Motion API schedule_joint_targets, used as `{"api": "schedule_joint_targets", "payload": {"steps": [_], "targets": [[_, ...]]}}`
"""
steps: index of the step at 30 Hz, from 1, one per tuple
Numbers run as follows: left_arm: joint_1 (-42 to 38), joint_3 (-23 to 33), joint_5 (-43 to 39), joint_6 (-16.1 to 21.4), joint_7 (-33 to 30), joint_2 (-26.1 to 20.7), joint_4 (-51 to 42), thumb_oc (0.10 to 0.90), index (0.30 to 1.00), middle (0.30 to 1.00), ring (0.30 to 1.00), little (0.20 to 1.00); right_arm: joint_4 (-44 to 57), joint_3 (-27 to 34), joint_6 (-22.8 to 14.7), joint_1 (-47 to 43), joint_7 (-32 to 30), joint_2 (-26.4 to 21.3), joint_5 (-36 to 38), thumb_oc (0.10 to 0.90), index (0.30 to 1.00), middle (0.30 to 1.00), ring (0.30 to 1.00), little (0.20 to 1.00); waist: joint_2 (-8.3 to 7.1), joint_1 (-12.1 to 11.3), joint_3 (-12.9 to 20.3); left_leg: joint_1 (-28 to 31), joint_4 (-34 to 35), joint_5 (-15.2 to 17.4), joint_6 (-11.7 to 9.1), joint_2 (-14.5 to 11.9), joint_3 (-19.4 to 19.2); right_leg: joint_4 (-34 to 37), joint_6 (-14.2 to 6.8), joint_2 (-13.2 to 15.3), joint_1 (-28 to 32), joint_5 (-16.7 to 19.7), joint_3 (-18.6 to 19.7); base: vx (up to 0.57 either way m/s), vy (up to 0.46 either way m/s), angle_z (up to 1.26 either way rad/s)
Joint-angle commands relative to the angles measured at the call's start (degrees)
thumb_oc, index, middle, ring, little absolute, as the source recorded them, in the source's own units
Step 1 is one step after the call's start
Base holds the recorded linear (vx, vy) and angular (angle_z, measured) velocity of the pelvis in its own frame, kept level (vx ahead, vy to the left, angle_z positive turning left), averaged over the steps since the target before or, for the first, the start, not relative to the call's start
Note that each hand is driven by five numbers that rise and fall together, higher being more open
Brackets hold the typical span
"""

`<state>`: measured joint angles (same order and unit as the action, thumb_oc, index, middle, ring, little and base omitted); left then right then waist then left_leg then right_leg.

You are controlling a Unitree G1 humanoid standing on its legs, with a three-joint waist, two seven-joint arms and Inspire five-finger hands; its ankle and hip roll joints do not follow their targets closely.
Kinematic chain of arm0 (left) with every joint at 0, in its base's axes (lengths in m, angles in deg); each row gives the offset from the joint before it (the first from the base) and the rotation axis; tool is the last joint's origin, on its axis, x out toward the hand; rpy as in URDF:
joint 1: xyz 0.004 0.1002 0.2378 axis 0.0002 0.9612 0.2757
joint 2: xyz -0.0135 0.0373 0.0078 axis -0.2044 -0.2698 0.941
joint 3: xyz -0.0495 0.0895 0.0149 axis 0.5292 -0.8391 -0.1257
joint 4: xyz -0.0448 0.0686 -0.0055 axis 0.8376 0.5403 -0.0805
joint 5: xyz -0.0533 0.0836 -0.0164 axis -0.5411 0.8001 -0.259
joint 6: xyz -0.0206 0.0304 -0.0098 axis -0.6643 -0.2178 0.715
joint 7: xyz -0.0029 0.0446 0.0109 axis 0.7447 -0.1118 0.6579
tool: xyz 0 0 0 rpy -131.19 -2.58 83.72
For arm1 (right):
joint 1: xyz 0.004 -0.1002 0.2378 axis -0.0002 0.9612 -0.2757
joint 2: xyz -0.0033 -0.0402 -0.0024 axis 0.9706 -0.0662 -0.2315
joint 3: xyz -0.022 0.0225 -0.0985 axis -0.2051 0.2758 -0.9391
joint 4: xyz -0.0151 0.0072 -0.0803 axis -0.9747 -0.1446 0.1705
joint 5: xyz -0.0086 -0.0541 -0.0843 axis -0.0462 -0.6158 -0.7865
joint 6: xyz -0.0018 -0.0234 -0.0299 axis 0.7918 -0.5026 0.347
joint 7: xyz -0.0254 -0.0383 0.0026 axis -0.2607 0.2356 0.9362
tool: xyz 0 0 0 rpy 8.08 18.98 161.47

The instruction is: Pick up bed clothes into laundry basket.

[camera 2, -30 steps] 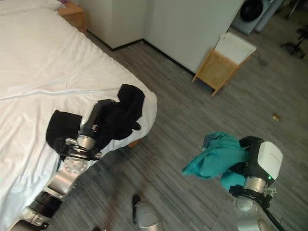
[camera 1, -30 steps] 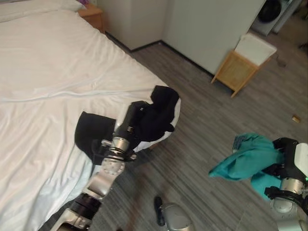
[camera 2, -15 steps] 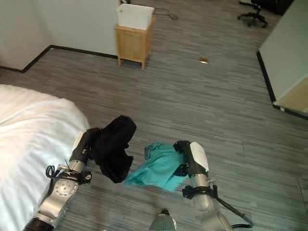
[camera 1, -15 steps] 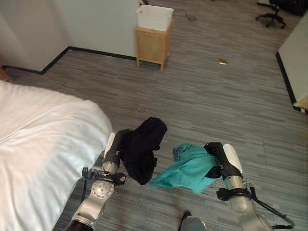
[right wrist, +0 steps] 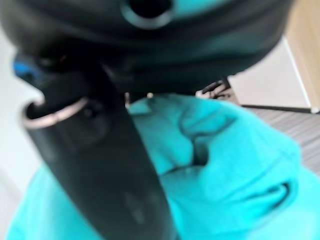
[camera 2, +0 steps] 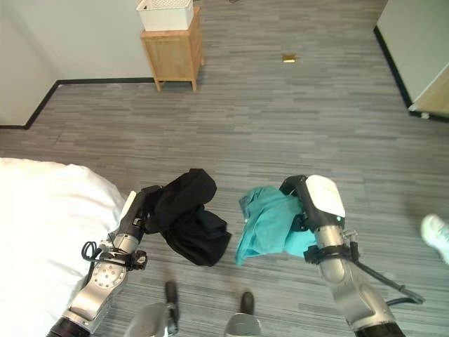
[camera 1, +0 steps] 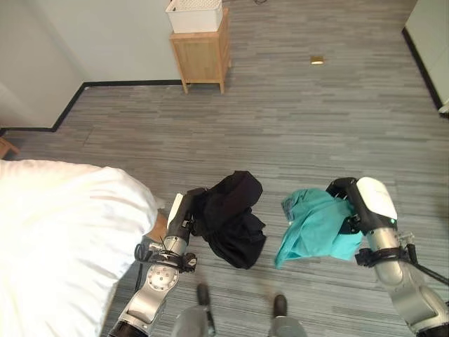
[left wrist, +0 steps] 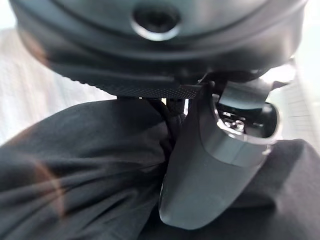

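Left hand: the left hand [camera 1: 184,214] is raised over the floor beside the bed's corner, with its arm coming up from below; its thumb [left wrist: 210,170] is closed on the black garment [camera 1: 233,217].
Right hand: the right hand [camera 2: 314,205] is held up at about the same height, apart from the left one; its thumb [right wrist: 115,165] presses into the teal garment [camera 2: 270,223], so it is gripping it.
Count of clothes: two pieces, one in each hand.
Black garment: bunched and creased, it hangs down from the left hand in the air above the grey wooden floor [camera 1: 295,119].
Teal garment: bright teal, folded in soft lumps, it hangs from the right hand and does not touch the black one.
Laundry basket: one white laundry basket [camera 1: 195,14] stands on a small wooden stand [camera 1: 203,53] by the wall, well apart from both hands.
Bed: one bed with a white sheet [camera 1: 56,239], near the left arm.
Small things: one small yellowish object [camera 1: 317,60] lies on the floor, far from the hands.
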<state>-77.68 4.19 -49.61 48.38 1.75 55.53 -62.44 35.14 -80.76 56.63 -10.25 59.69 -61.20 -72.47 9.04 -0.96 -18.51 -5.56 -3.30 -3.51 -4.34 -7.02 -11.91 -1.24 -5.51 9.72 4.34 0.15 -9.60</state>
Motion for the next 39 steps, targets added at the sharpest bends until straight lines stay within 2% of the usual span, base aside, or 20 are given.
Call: {"api": "schedule_joint_targets", "payload": {"steps": [1,4,7,10,11,12,13,15,18,19,21,23,26,29,31,33,35,37,38,39], "targets": [[-3.8,5.4,-0.2,5.6,-2.0,-1.4,-9.3,0.400,0.300,0.300,0.300,0.300,9.1,5.1,-2.9,-6.3,-3.1,-3.7,-0.3,0.400,0.300,0.300,0.300,0.300,-3.84,-1.4,3.3,-8.6,4.2,-4.8,-2.3,-1.1,-3.7,3.0,-1.1,-3.3,12.8,-12.8,-1.3,0.46,0.104,0.09],[-1.0,6.0,-1.8,5.9,-1.4,-0.4,-12.3,0.400,0.300,0.300,0.300,0.300,13.7,3.9,-4.3,-7.1,-0.4,-3.1,-2.6,0.400,0.300,0.300,0.300,0.300,-2.47,-3.6,5.9,-10.0,5.9,-9.5,-1.8,0.0,2.4,3.1,-2.3,-1.6,17.7,-16.9,4.1,0.65,0.144,-0.27],[-1.4,5.6,-2.0,5.6,-1.4,-0.4,-11.8,0.400,0.300,0.300,0.300,0.300,13.8,3.5,-4.4,-6.7,-0.3,-2.5,-3.5,0.400,0.300,0.300,0.300,0.300,-3.66,-3.7,6.7,-10.2,4.6,-9.3,-1.2,0.5,2.6,1.3,-2.6,-0.6,18.0,-17.5,4.6,0.39,0.039,-0.44],[-5.2,3.4,-1.5,4.6,-1.6,-1.8,-10.7,0.400,0.300,0.300,0.300,0.300,11.2,1.5,-3.1,-8.8,0.0,-1.0,-4.1,0.400,0.300,0.300,0.300,0.300,-7.08,-3.2,7.0,-6.8,2.7,-4.6,3.5,4.1,1.4,-17.1,-7.6,2.6,10.3,-7.4,7.5,0.36,0.089,-0.14],[-5.2,3.5,-1.5,4.6,-1.6,-1.8,-10.6,0.400,0.300,0.300,0.300,0.300,11.2,1.5,-3.1,-8.8,0.0,-1.0,-4.1,0.400,0.300,0.300,0.300,0.300,-7.14,-3.3,7.1,-6.8,2.7,-4.5,3.5,4.2,1.3,-17.2,-7.6,2.7,10.1,-7.5,7.6,0.22,0.088,-0.02],[-6.2,3.2,-0.9,4.5,-2.0,-2.3,-10.6,0.400,0.300,0.300,0.300,0.300,10.5,1.1,-2.7,-10.1,-0.4,-1.0,-4.0,0.400,0.300,0.300,0.300,0.300,-7.21,-2.7,6.8,-5.2,3.1,-3.6,4.5,5.0,1.0,-21.7,-9.2,3.4,7.6,-2.1,7.7,0.27,0.087,0.04],[-9.0,2.2,-0.2,4.6,-3.0,-2.6,-10.3,0.400,0.300,0.300,0.300,0.300,9.1,0.5,-2.2,-12.0,-1.0,-0.9,-4.8,0.400,0.300,0.300,0.300,0.300,-5.70,-1.5,5.3,-0.8,5.3,-1.8,5.1,4.4,1.2,-30.4,-9.5,4.1,-1.1,3.0,6.9,0.38,0.154,-0.19],[-12.5,1.5,0.0,4.6,-4.4,-2.3,-10.0,0.400,0.300,0.300,0.300,0.300,8.4,1.1,-1.5,-12.8,-2.2,-1.3,-4.8,0.400,0.300,0.300,0.300,0.300,-4.56,0.8,2.9,3.3,6.3,0.0,5.6,5.1,3.0,-33.4,-8.7,2.5,-8.8,-2.8,6.7,0.35,0.074,-0.26],[-14.6,1.5,0.5,4.8,-4.5,-1.7,-9.3,0.400,0.300,0.300,0.300,0.300,8.5,2.5,-1.1,-12.0,-2.7,-1.8,-5.7,0.400,0.300,0.300,0.300,0.300,-3.94,3.0,1.6,5.8,6.3,1.6,5.3,5.2,4.6,-28.6,-6.6,-1.3,-12.0,-7.3,5.8,0.34,-0.110,0.35],[-15.2,1.2,0.4,5.0,-4.3,-1.0,-9.0,0.400,0.300,0.300,0.300,0.300,8.0,3.8,-1.0,-10.1,-3.5,-1.1,-6.1,0.400,0.300,0.300,0.300,0.300,-4.47,5.3,1.3,8.6,6.6,3.4,4.8,6.3,5.8,-19.5,-4.0,-4.4,-15.1,-8.1,6.3,0.46,-0.203,0.79],[-15.1,0.9,0.6,5.3,-3.7,-0.7,-9.1,0.400,0.300,0.300,0.300,0.300,8.0,5.3,-0.7,-6.5,-3.9,0.1,-7.0,0.400,0.300,0.300,0.300,0.300,-4.80,7.3,1.7,11.8,7.9,5.6,4.2,7.3,7.5,-8.2,-3.1,-5.8,-15.5,-5.1,6.2,0.54,-0.249,0.54],[-15.0,0.8,0.8,5.4,-3.6,-0.4,-8.6,0.400,0.300,0.300,0.300,0.300,7.7,5.9,-0.2,-4.4,-4.4,0.9,-8.2,0.400,0.300,0.300,0.300,0.300,-4.13,8.9,2.0,15.1,8.1,8.4,3.5,7.3,9.0,0.1,-4.4,-5.2,-16.8,0.6,2.8,0.48,-0.222,0.83],[-14.3,1.3,1.0,5.8,-3.0,-0.3,-8.2,0.400,0.300,0.300,0.300,0.300,6.8,5.4,0.7,-3.8,-4.3,1.7,-9.8,0.400,0.300,0.300,0.300,0.300,-3.57,10.6,2.4,20.8,8.2,12.5,2.3,6.8,10.4,3.8,-5.9,-3.4,-21.1,3.7,-0.4,0.45,-0.241,0.61],[-13.1,1.1,0.4,6.1,-2.0,0.0,-8.4,0.400,0.300,0.300,0.300,0.300,6.6,5.7,0.1,-2.7,-3.6,1.6,-9.5,0.400,0.300,0.300,0.300,0.300,-3.79,12.1,4.4,23.6,5.3,16.2,2.0,6.9,12.5,3.0,-4.7,-2.2,-18.9,6.0,3.0,0.55,-0.336,0.44],[-12.2,1.0,-0.6,6.1,-2.0,1.0,-8.1,0.400,0.300,0.300,0.300,0.300,6.3,5.0,-0.5,-3.4,-3.1,0.7,-8.4,0.400,0.300,0.300,0.300,0.300,-2.18,12.3,5.1,22.9,-2.1,15.9,0.3,5.6,12.2,1.9,-3.6,-2.1,-16.6,5.7,3.2,0.37,-0.249,0.21],[-11.6,1.5,-2.7,6.0,-2.1,1.8,-6.7,0.400,0.300,0.300,0.300,0.300,5.7,3.4,-1.3,-4.9,-2.3,-0.2,-6.3,0.400,0.300,0.300,0.300,0.300,-1.08,12.3,5.7,19.4,-14.1,8.0,-1.8,3.7,11.4,1.8,-1.6,-2.5,-12.6,3.8,2.3,0.25,-0.292,-0.09],[-11.4,2.0,-2.5,5.6,-2.2,1.5,-6.1,0.400,0.300,0.300,0.300,0.300,5.4,2.3,-1.6,-6.5,-1.6,-1.3,-4.4,0.400,0.300,0.300,0.300,0.300,-2.23,11.4,5.1,14.3,-29.1,0.3,-3.2,3.7,11.0,3.3,0.5,-1.8,-8.2,2.4,1.7,0.24,-0.338,-0.03],[-11.5,2.5,-1.7,5.4,-2.6,1.1,-6.0,0.400,0.300,0.300,0.300,0.300,5.4,1.8,-1.8,-7.5,-1.5,-1.9,-3.5,0.400,0.300,0.300,0.300,0.300,-3.18,10.6,4.7,12.0,-35.0,-0.8,-3.5,4.0,9.7,4.4,1.2,-1.6,-5.8,1.6,1.8,0.31,-0.311,-0.14],[-11.9,2.8,-0.8,5.1,-3.2,0.7,-5.4,0.400,0.300,0.300,0.300,0.300,4.9,0.6,-1.5,-9.0,-0.9,-2.8,-2.7,0.400,0.300,0.300,0.300,0.300,-4.85,9.0,3.9,6.6,-41.3,-0.4,-4.0,2.6,4.4,5.5,2.1,-0.5,-1.5,-0.3,1.8,0.36,-0.324,-0.15],[-12.1,2.8,-0.8,5.1,-3.3,0.7,-5.3,0.400,0.300,0.300,0.300,0.300,4.8,0.5,-1.5,-9.3,-0.9,-2.7,-2.6,0.400,0.300,0.300,0.300,0.300,-4.82,8.7,3.7,6.5,-41.8,-0.1,-4.0,2.4,4.0,5.3,2.1,-0.7,-1.7,-0.4,2.2,0.55,-0.227,-0.29]]}}
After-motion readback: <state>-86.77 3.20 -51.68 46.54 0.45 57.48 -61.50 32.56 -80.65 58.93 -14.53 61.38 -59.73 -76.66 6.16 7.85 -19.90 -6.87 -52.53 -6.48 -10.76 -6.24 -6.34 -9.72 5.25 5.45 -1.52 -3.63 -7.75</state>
